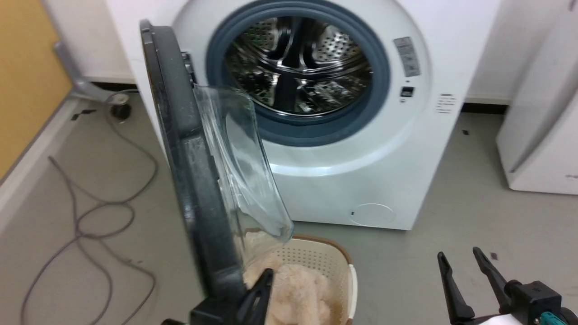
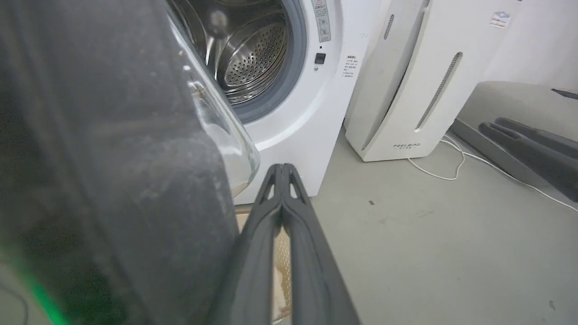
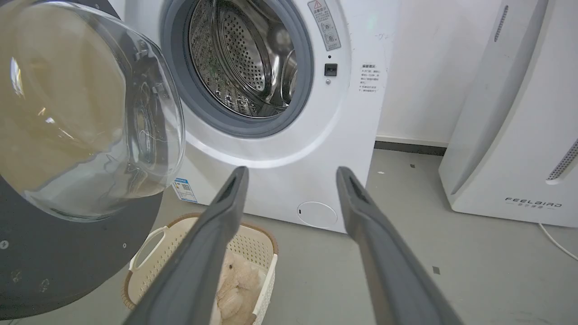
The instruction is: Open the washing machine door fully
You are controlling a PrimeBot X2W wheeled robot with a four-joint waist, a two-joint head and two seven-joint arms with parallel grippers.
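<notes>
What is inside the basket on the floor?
A beige plush toy lies in the basket. The door covers part of it, and anything beneath the toy is hidden.

"FEELBIRD" on the white appliance (image 3: 510, 135)

Even, soft light is provided; glare is seen on the drum (image 1: 298, 67); the door (image 2: 90, 158) is blurred close up.
</notes>
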